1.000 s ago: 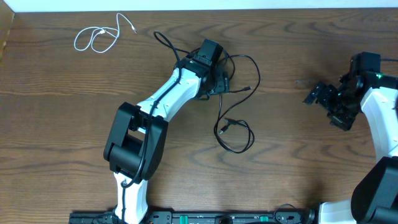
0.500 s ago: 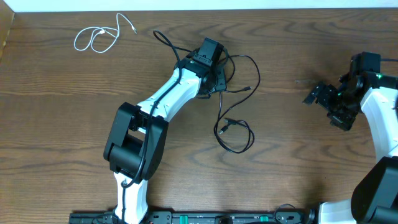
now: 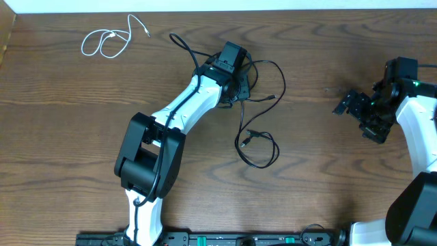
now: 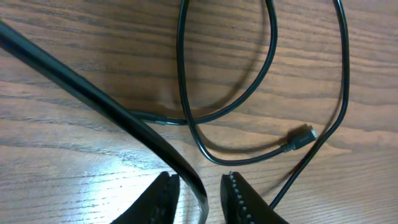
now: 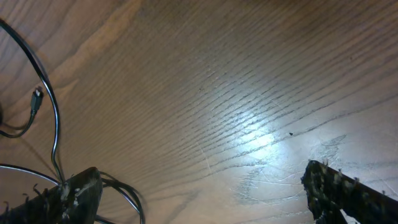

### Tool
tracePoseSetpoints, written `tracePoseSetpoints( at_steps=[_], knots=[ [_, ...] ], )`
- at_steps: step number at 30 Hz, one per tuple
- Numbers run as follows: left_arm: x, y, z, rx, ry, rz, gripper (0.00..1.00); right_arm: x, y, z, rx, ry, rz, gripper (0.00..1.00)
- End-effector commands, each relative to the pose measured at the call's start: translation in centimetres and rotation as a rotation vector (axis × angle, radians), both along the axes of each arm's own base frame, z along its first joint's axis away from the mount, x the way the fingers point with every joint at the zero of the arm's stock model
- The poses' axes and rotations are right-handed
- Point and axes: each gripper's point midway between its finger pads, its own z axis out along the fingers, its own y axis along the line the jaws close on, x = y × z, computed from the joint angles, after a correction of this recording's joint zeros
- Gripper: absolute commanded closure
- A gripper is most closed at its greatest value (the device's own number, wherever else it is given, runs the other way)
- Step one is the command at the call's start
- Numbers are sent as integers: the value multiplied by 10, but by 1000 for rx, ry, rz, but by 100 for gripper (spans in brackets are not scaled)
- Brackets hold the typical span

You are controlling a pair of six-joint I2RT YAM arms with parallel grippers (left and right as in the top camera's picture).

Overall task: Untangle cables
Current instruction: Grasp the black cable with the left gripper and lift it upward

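A: Left gripper (image 4: 199, 182)?
B: Narrow, jaws astride a black cable (image 4: 81, 84), gaps showing. Both black cables (image 3: 240, 126) tangle mid-worktop (image 3: 68, 137); white cable (image 3: 106, 42) at eleven o'clock.
A: Right gripper (image 5: 199, 193)?
B: Wide, at three o'clock.

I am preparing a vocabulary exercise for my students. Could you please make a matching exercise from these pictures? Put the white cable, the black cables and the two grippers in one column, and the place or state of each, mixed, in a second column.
Column A
1. white cable
2. black cables
3. left gripper
4. right gripper

Column B
a. jaws wide apart, at the right side of the table
b. lying alone near the far left corner
c. a black cable between its jaws
d. looped together near the middle

Pairs: 1-b, 2-d, 3-c, 4-a
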Motion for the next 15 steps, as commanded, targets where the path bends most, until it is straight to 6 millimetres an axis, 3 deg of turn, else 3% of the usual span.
tracePoseSetpoints(
  at_steps=[1,8,11,15],
  knots=[
    [1,0,4,3,-12,2,77,-1,-1,0,-7,-1,13,1],
    [1,0,4,4,-11,2,81,-1,-1,0,-7,-1,13,1],
    [1,0,4,3,-11,2,92,-1,-1,0,-7,-1,13,1],
    [1,-1,6,-4,-12,-2,92,-1,-1,0,-7,-1,12,1]
  ],
)
